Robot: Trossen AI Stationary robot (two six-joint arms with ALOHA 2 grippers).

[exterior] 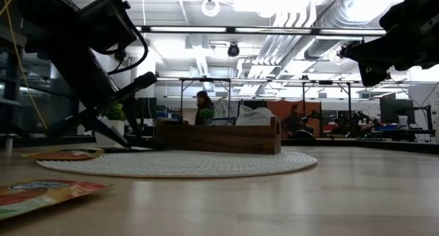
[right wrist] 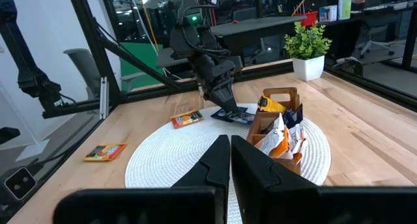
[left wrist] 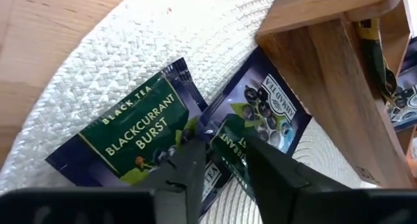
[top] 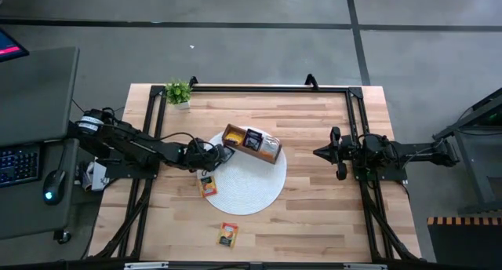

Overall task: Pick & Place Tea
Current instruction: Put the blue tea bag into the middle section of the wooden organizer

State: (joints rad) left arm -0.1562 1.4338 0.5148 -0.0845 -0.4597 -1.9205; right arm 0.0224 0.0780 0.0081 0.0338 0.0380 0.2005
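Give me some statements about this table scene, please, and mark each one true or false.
1. The left gripper is down at the dark Blackcurrant sachets on the white mat. True.
2. The right gripper holds a sachet. False: it is shut on nothing, off the mat.
3. The wooden box is empty. False: sachets stand in it.
4. Two orange sachets lie outside the box. True.
5. The potted plant stands on the mat. False: it stands near the table's far edge.
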